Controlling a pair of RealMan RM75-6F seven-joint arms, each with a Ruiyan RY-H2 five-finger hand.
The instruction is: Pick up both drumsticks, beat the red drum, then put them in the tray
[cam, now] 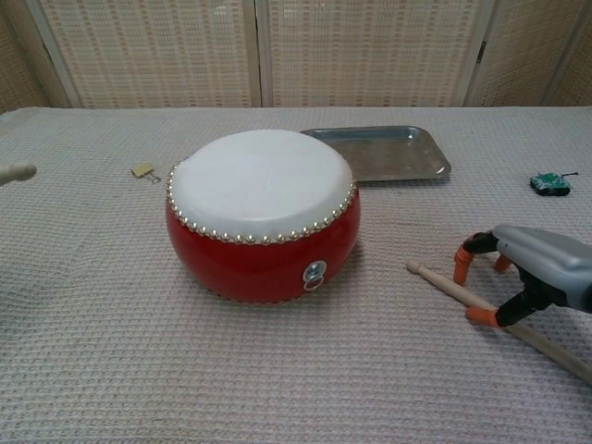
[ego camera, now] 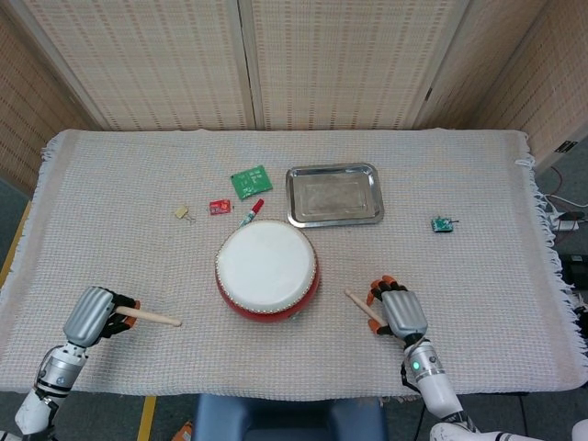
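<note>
The red drum (ego camera: 267,268) (cam: 262,213) with a white skin stands at the table's middle front. Behind it lies the empty steel tray (ego camera: 333,194) (cam: 379,153). My left hand (ego camera: 92,317) grips one drumstick (ego camera: 149,318), which points right toward the drum; its tip (cam: 17,172) shows at the chest view's left edge. The second drumstick (ego camera: 358,304) (cam: 439,283) lies on the cloth right of the drum. My right hand (ego camera: 400,312) (cam: 541,273) arches over it with spread fingers, orange fingertips (cam: 460,268) down on both sides of the stick, not closed on it.
A green circuit board (ego camera: 251,181), a small red piece (ego camera: 219,207), a red marker (ego camera: 252,212) and a binder clip (ego camera: 183,212) (cam: 142,169) lie behind the drum on the left. A small green gadget (ego camera: 444,223) (cam: 549,183) sits at the right.
</note>
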